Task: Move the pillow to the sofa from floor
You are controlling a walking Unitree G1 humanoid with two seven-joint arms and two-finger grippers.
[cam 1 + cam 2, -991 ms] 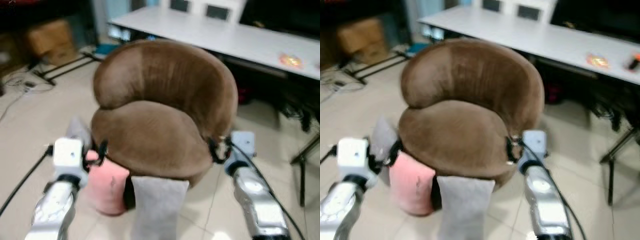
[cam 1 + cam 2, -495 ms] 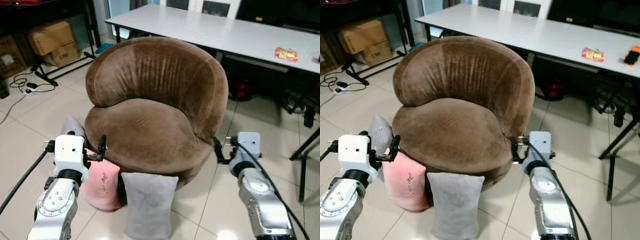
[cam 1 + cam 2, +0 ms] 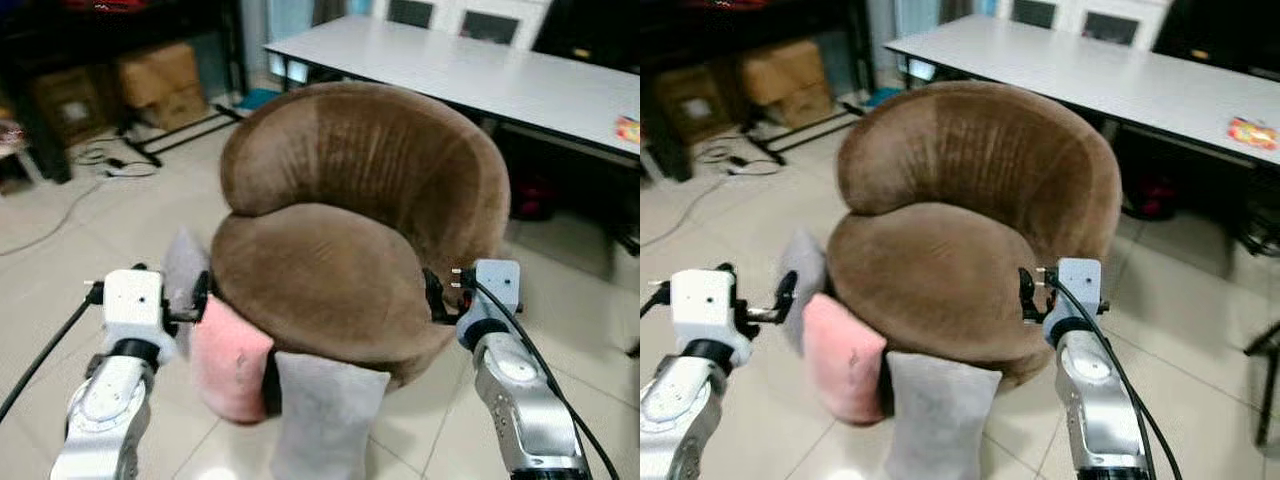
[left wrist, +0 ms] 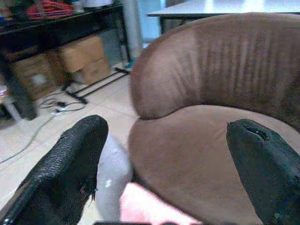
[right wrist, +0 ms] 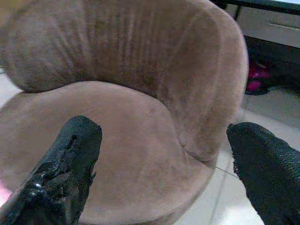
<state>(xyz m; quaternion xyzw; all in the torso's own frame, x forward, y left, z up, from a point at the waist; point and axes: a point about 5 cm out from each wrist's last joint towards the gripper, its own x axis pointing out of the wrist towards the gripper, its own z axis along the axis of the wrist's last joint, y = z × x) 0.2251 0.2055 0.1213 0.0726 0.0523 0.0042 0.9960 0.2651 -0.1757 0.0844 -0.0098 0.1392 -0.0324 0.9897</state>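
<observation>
Now I have both wide-open grippers, left gripper (image 3: 178,300) and right gripper (image 3: 440,295), at either side of the sofa (image 3: 350,230) seat.

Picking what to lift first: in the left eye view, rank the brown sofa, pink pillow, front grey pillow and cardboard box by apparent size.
1. Brown sofa
2. Front grey pillow, nearest the camera, partly cropped
3. Pink pillow, close to it in size
4. Cardboard box, farther away, so unsure
</observation>
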